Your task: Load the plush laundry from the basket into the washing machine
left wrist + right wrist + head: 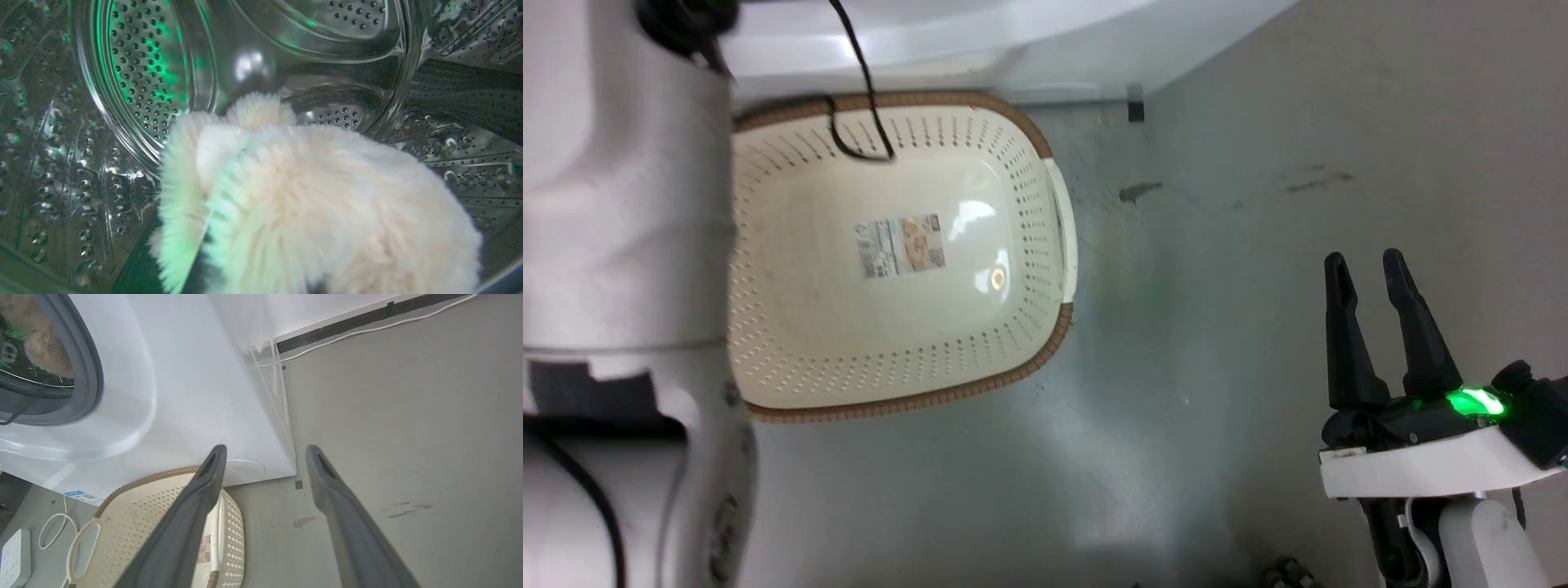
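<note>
The basket (1021,327) sits on the floor (1217,343), a label (900,245) inside; well right of it, the right pincer (1364,261) hangs, fingers apart.

Laundry corner: white washing machine (196,388), basket (1021,327) (bare grey floor (408,416)).

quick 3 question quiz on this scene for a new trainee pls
1. Fill in: the right gripper has its jaws ___.
2. True or false: the plush laundry lies in the basket.
3. The basket stands: A on top of the washing machine; B on the floor at the washing machine's front; C in the right gripper.

Key: 1 open; 2 false; 3 B.
</note>
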